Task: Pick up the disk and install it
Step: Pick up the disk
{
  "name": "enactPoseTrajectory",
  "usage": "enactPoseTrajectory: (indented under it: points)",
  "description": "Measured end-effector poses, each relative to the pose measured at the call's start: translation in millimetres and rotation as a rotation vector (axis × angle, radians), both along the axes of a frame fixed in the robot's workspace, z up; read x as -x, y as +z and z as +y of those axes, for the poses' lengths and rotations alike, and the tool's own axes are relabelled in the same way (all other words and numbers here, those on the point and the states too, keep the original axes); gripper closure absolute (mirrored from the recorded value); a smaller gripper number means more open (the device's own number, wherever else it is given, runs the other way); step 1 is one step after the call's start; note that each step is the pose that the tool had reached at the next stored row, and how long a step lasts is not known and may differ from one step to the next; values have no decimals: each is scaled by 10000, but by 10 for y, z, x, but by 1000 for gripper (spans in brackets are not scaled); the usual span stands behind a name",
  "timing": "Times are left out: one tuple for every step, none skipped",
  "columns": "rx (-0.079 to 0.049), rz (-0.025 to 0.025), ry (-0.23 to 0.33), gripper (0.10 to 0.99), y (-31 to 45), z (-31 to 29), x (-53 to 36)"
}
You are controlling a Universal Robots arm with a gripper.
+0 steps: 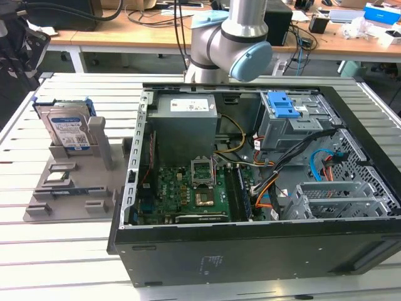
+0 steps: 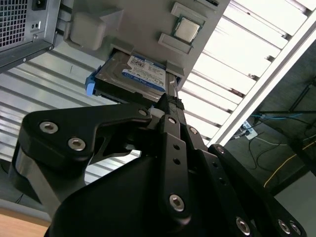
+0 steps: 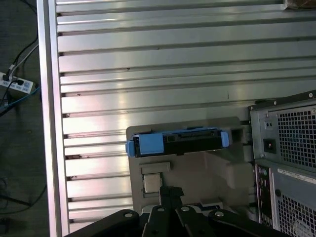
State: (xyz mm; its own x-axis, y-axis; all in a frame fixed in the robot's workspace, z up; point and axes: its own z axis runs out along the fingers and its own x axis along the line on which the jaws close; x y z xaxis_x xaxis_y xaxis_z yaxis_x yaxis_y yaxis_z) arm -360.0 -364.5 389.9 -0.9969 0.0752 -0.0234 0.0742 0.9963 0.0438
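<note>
- The disk (image 1: 67, 128) stands on its edge in a slot of a gray holder (image 1: 70, 199), with its white-and-blue label towards the exterior view's camera and a blue frame around its edges.
- Both wrist views show the disk (image 2: 136, 74) (image 3: 177, 140) seated in that holder, with nothing gripping it.
- A small square silver chip (image 1: 55, 177) lies in a recess of the holder, just beside the disk.
- The fingers (image 2: 171, 106) (image 3: 167, 193) are pressed together with nothing between them. They are poised over the holder, apart from the disk.
- The holder rests on a slatted metal bench (image 1: 37, 251), just to the exterior view's left of an open computer case (image 1: 250, 257).
- Inside the case, a blue latch plate (image 1: 282, 103) sits on the drive cage.
- The arm (image 1: 232, 44) rises behind the case.
</note>
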Motion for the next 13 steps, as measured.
enactPoseTrajectory:
  points:
    - [0, 0, 0, 980, 0, 0, 0]
    - [0, 0, 0, 980, 0, 0, 0]
    - [0, 0, 0, 980, 0, 0, 0]
    - [0, 0, 14, 980, 0, 1, 0]
    - [0, 0, 199, 980, 0, 1, 0]
    - [0, 0, 271, 980, 0, 1, 0]
    - [0, 0, 349, 980, 0, 1, 0]
    - [0, -1, 617, 980, 0, 1, 0]
    - [0, 0, 887, 980, 0, 1, 0]
    - [0, 0, 1058, 980, 0, 1, 0]
    - [0, 0, 1241, 980, 0, 1, 0]
    - [0, 0, 1799, 980, 0, 1, 0]
    - [0, 0, 2047, 980, 0, 1, 0]
